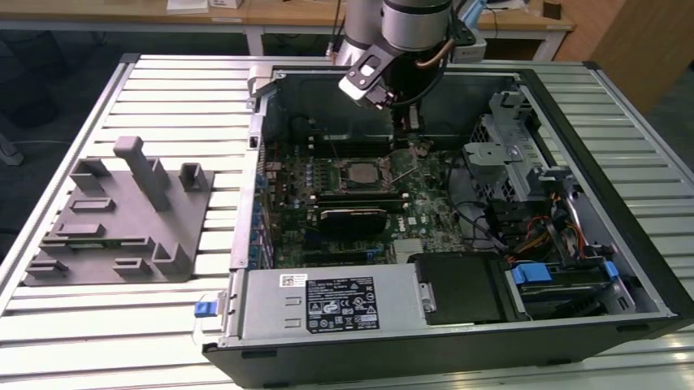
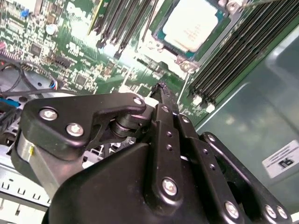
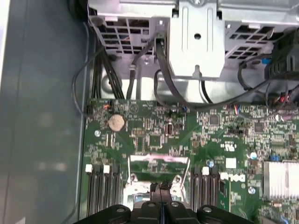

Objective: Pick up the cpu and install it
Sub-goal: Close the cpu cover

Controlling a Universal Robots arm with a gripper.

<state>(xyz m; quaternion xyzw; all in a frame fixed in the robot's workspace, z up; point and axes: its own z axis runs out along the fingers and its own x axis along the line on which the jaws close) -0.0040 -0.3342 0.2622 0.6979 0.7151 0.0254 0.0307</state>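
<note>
Setting: robotics lab. Evidence: slotted aluminium counter (image 1: 109, 333), robot arm (image 1: 418, 24) above an opened computer case (image 1: 434, 357), grey fixture block (image 1: 109, 227), wooden desks (image 1: 282, 12) behind.

Case: you have one open black metal computer case (image 1: 434, 357).
Board: you see one green circuit board (image 3: 149, 116).
Chip: you count one cpu (image 2: 191, 23), square and silver-topped.
Block: one grey plastic block with upright posts (image 1: 119, 219).
Battery: one round silver coin cell (image 3: 117, 122).
Power box: one labelled silver metal box (image 1: 325, 305).
Arm: one silver robot arm (image 1: 418, 24), one black gripper (image 3: 161, 187).
</note>
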